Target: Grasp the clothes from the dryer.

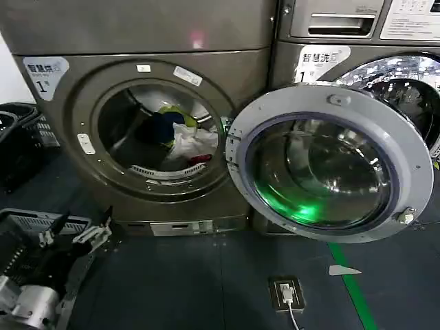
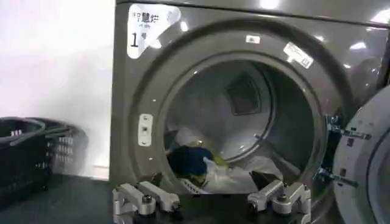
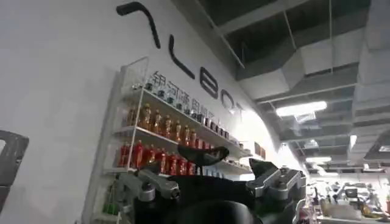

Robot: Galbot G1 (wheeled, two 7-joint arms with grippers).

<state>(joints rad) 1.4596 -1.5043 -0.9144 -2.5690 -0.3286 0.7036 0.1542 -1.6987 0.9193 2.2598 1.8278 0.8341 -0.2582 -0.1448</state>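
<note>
A: With the door (image 1: 330, 161) swung wide to the robot's right, where do the clothes (image 1: 180, 137) sit?

B: Inside the drum of the dryer (image 1: 148, 117), low in the round opening. From the head camera there is a dark blue piece, a white piece beside it, a bit of yellow-green behind and a small red bit at the front edge. The left wrist camera shows the same heap (image 2: 207, 170) resting on the drum floor.

A: And the left tool (image 1: 72, 237)?

B: Low at the robot's left, in front of the dryer and well apart from the opening, next to a dark basket (image 1: 31, 227) on the floor. In its own camera the left tool (image 2: 210, 198) has its two fingers (image 2: 152, 198) spread wide, with nothing between them (the porthole shows straight ahead in the gap).

A: The right tool (image 3: 210, 182)?

B: Parked away from the machine; its camera looks at a white wall with a shelf of bottles (image 3: 164, 152). Its fingers stand apart and hold nothing.

A: Anything else near the dryer?

B: A second machine (image 1: 364, 48) stands on its right, partly behind the open door, and more dark baskets (image 2: 33, 152) stand on its left by the wall.
</note>
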